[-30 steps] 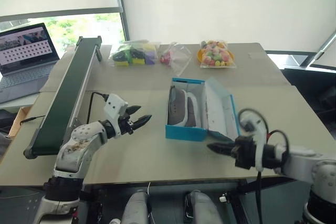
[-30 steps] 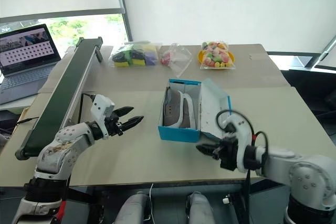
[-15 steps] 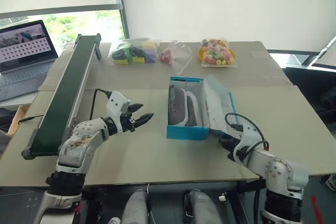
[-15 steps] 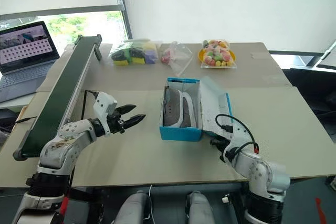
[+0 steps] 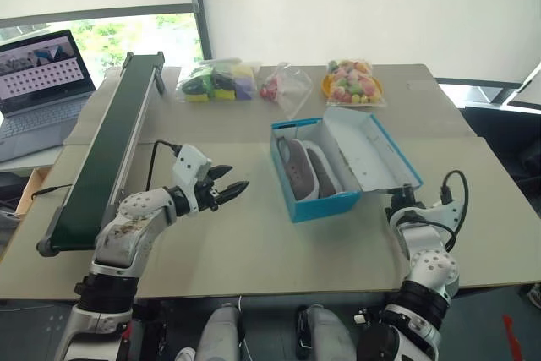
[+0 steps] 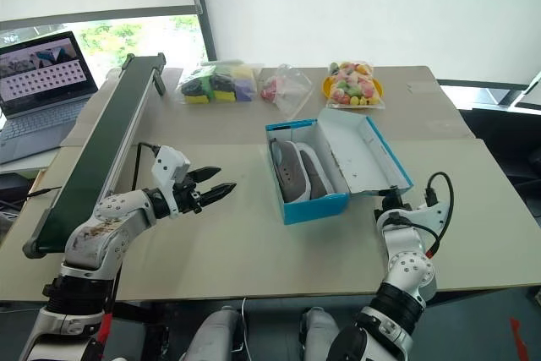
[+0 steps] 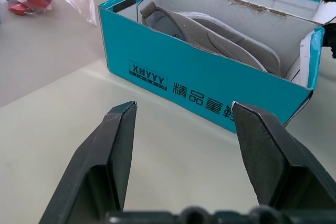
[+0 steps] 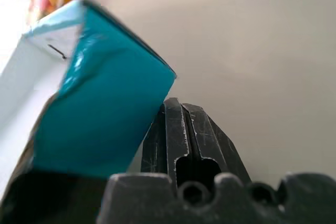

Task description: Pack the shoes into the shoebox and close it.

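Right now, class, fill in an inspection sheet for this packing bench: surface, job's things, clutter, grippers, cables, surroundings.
Surface: beige table, bare near the front edge.
Job's things: shoebox open, lid laid back toward the robot's right; both shoes inside.
Clutter: three clear bags of coloured items along the far edge.
Grippers: left gripper open, apart from the box; right gripper shut, under the lid's near corner.
Cables: black cable at the left wrist, another looping at the right.
Surroundings: conveyor, laptop, window blinds.

Shoes (image 5: 309, 168) lie in the shoebox (image 5: 314, 206), seemingly side by side.
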